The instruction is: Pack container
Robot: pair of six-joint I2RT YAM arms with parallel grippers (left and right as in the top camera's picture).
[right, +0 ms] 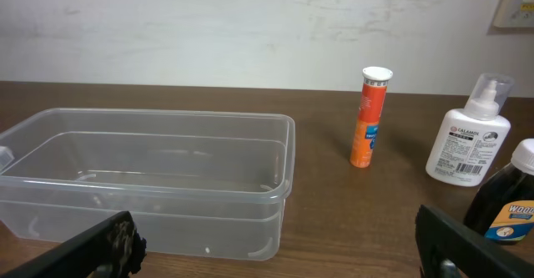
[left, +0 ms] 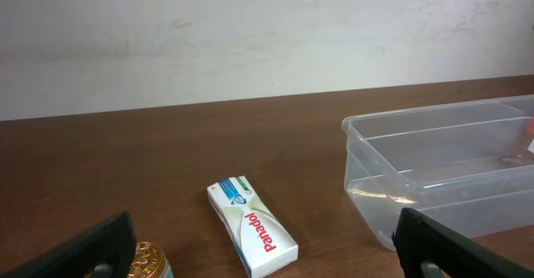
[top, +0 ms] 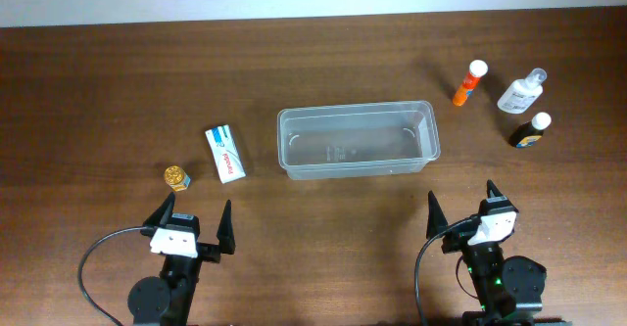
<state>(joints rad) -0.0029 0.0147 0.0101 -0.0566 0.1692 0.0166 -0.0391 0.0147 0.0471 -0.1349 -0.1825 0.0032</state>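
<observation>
There was one clear container (top: pixel 355 110), one white Panadol box (top: pixel 224 153), one small gold-lidded jar (top: pixel 175 177), one orange tube (top: pixel 469 82), and two bottles, count them: one white spray bottle (top: pixel 521 91), one dark bottle (top: pixel 529 130) with a white cap.

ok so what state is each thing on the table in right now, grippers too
clear plastic rectangular container, upright, no lid, empty
white panadol cardboard box, lying flat, closed
small gold-lidded jar, upright, lid on
orange tube with white cap, standing, capped
translucent white spray bottle, standing
dark bottle with white cap, standing, capped
left gripper, open, holding nothing
right gripper, open, holding nothing
</observation>
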